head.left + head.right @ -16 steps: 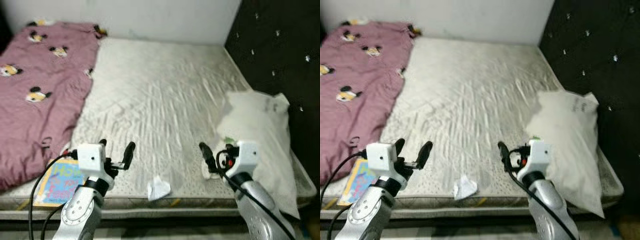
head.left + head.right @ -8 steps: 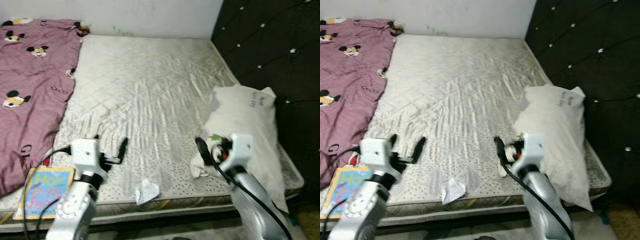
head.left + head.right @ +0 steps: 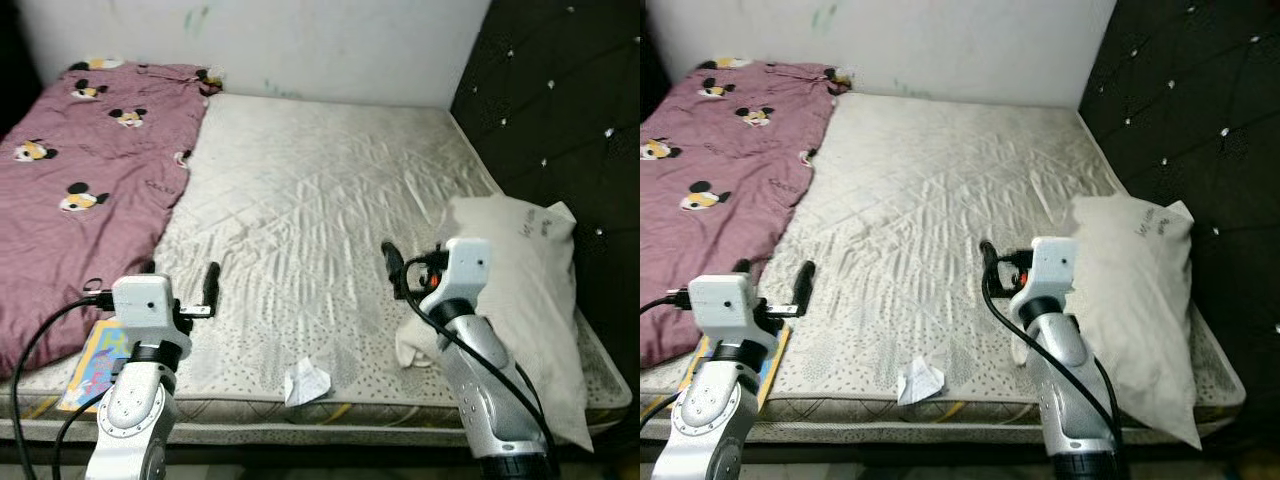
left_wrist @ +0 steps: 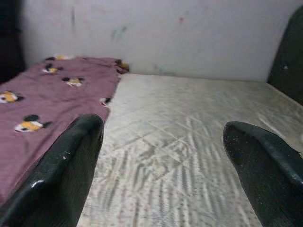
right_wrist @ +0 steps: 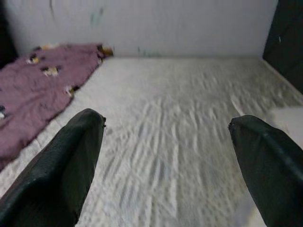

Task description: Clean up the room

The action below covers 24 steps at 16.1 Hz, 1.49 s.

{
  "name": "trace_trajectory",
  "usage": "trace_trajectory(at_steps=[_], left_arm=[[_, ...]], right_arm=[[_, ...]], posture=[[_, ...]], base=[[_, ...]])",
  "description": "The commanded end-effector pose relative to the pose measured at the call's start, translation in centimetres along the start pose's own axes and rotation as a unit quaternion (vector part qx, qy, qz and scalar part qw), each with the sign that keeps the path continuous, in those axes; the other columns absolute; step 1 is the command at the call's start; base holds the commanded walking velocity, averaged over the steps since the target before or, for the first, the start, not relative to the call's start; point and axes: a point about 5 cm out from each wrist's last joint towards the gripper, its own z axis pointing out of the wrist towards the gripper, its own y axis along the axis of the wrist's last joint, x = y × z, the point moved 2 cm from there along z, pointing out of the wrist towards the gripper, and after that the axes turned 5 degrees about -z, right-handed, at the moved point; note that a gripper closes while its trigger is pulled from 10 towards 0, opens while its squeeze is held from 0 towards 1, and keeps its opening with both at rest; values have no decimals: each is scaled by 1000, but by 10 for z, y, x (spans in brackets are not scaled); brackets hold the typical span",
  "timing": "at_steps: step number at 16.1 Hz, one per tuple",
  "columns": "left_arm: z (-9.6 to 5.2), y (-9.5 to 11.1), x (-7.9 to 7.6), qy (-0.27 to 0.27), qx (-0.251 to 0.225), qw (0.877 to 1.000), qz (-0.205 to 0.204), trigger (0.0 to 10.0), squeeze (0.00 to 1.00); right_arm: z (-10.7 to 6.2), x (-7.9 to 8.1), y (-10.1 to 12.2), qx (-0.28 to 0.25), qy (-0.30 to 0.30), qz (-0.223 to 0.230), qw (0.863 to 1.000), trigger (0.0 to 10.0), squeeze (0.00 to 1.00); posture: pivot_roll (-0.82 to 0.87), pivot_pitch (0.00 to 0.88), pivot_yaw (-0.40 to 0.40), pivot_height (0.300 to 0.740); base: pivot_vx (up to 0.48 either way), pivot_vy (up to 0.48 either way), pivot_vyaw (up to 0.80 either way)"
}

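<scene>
A bare white mattress point(image 3: 320, 170) lies before me. On its left half is a pink blanket point(image 3: 70, 190) with cartoon mouse prints. A white pillow point(image 3: 535, 285) leans at the right, against the black headboard. Near the front edge lies a crumpled white paper point(image 3: 305, 382), and a small white cloth point(image 3: 412, 345) sits by the pillow's corner. My left gripper point(image 3: 180, 285) hovers open over the front left of the mattress. Open as well, my right gripper point(image 3: 412, 268) is held above the white cloth, close to the pillow. Nothing is between either pair of fingers.
A colourful book point(image 3: 92, 358) lies at the mattress's front left corner, beside the blanket's edge. The black tufted headboard point(image 3: 560, 90) runs along the right side. A white wall point(image 3: 300, 40) closes the far end.
The whole view has shifted, so the camera has moved. Both grippers stay open and empty. The right gripper has shifted at about the same height, near the pillow's corner.
</scene>
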Motion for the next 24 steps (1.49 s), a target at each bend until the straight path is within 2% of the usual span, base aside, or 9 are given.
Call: trace_trajectory(at_steps=[1, 3, 4, 6, 10, 17, 20, 22, 24], left_arm=[[0, -1, 0, -5, 1, 1000, 1, 10000, 0], [-2, -8, 1, -15, 11, 1000, 7, 10000, 0], [-2, -17, 0, -22, 27, 999, -28, 10000, 0], [2, -20, -3, -18, 27, 999, -19, 10000, 0], [16, -11, -23, -60, 1, 997, -43, 10000, 0], [3, -13, -18, -64, 10, 998, -23, 10000, 0], [0, -12, -5, -47, 12, 999, -17, 10000, 0], [-4, -14, -2, -33, 15, 999, -20, 10000, 0], [-8, -17, -11, -37, 20, 999, -27, 10000, 0]], right_arm=[[1, -4, 4, -9, -7, -1, 1000, 10000, 0], [-3, -10, -5, 1, -30, -28, 999, 10000, 0], [-6, -10, -14, 12, -29, -23, 999, 10000, 0], [-6, -7, -18, 13, -23, -16, 1000, 10000, 0], [3, 2, -27, 19, -26, -11, 999, 10000, 0], [-8, -11, -29, 15, -53, -17, 998, 10000, 0], [-20, -19, -28, 34, -62, -25, 997, 10000, 0], [-24, -20, -27, 33, -53, -26, 998, 10000, 0], [-21, -12, -25, 28, -31, -24, 999, 10000, 0]], posture=[[-11, 0, -55, 740], [-34, 0, -53, 740], [-47, 0, -42, 740], [-36, 0, -43, 740], [-9, 28, -46, 740], [2, 91, -44, 740], [-15, 148, -75, 740], [-21, 147, -87, 740], [-24, 142, -87, 740]], base=[[0, 0, 0], [0, 0, 0], [0, 0, 0], [0, 0, 0], [0, 0, 600], [0, 0, 0], [0, 0, -533], [0, 0, -400], [0, 0, 0]])
